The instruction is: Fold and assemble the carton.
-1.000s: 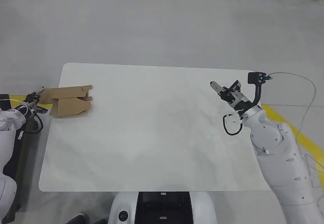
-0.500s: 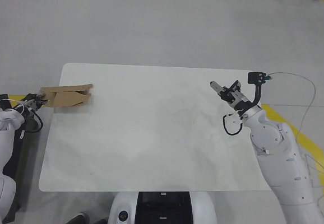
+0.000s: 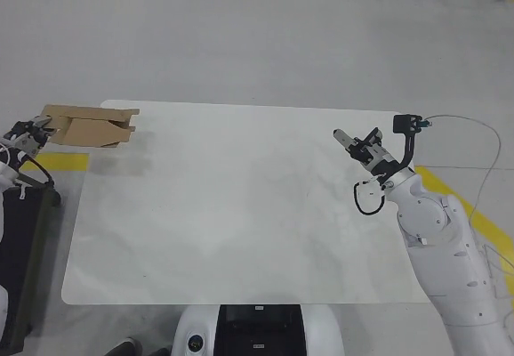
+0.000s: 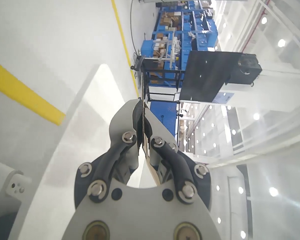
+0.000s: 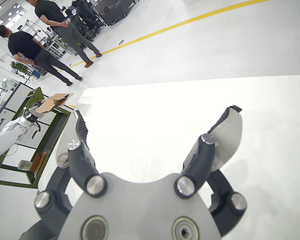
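Flat brown carton (image 3: 88, 126) (flap end notched) in clamped left hand (image 3: 40, 130); right hand (image 3: 357, 139) agape.

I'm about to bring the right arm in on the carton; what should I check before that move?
1. Left gripper shut on carton: ok.
2. Right gripper open and empty: ok.
3. Carton fully over the table: not ok, it overhangs the far left corner.
4. Carton close to right gripper: not ok, they are at opposite sides of the table.
5. Carton resting on the table: not ok, the left gripper holds it above the table.
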`<act>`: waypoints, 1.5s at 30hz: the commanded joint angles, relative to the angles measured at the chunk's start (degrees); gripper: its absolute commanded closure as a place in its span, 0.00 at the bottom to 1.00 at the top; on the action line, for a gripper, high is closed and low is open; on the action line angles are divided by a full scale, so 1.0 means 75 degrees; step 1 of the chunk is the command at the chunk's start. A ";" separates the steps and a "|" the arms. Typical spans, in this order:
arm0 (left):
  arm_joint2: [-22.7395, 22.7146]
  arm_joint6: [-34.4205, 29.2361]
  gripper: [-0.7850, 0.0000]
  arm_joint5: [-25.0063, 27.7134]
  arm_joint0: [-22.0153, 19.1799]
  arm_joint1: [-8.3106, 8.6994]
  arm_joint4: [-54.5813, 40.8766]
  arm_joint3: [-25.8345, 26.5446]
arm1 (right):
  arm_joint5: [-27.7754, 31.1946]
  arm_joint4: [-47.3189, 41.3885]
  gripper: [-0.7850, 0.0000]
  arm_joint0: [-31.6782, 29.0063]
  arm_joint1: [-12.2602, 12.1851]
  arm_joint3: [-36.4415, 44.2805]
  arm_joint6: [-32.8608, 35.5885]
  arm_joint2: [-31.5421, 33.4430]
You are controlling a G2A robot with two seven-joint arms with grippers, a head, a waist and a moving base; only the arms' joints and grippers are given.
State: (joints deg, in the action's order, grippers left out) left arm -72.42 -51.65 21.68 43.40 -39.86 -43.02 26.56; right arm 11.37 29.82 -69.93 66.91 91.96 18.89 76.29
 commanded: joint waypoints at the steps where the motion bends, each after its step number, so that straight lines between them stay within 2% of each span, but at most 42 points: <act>1: -0.0165 -0.0165 1.00 -0.0016 0.0170 0.0068 -0.0062 0.0465 | 0.0000 0.0000 0.00 0.0000 0.0000 0.0000 0.0000 0.0000; 7: -0.0490 -0.0012 1.00 -0.0269 0.0966 0.0187 -0.0009 0.2446 | 0.0000 0.0000 0.00 0.0000 0.0000 0.0000 0.0000 0.0000; 14: -0.0670 0.0967 1.00 -0.0996 0.2030 0.0234 0.0476 0.5193 | 0.0000 0.0000 0.00 0.0000 0.0000 0.0000 0.0000 0.0000; 18: -0.0580 0.1438 1.00 -0.1421 0.2376 0.0193 0.0777 0.6445 | 0.0000 0.0000 0.00 0.0000 0.0000 0.0000 0.0000 0.0000; 21: -0.0417 0.1720 1.00 -0.1682 0.2480 0.0131 0.0957 0.7113 | 0.0000 0.0000 0.00 0.0000 0.0000 0.0000 0.0000 0.0000; 25: -0.0090 0.1964 1.00 -0.1902 0.2465 0.0009 0.1065 0.7675 | 0.0000 0.0000 0.00 0.0000 0.0000 0.0000 0.0000 0.0000; 31: 0.0600 0.2153 1.00 -0.2100 0.2176 -0.0240 0.1169 0.8017 | 0.0000 0.0000 0.00 0.0000 0.0000 0.0000 0.0000 0.0000; 38: 0.1331 0.2171 1.00 -0.2058 0.1677 -0.0537 0.1487 0.7814 | 0.0000 0.0000 0.00 0.0000 0.0000 0.0000 0.0000 0.0000; 45: 0.1331 0.2171 1.00 -0.2058 0.1677 -0.0537 0.1487 0.7814 | 0.0000 0.0000 0.00 0.0000 0.0000 0.0000 0.0000 0.0000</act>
State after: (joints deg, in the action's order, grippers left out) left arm -62.44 -35.37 6.24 55.98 -43.89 -31.87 85.16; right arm 11.37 29.82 -69.93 66.91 91.96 18.89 76.29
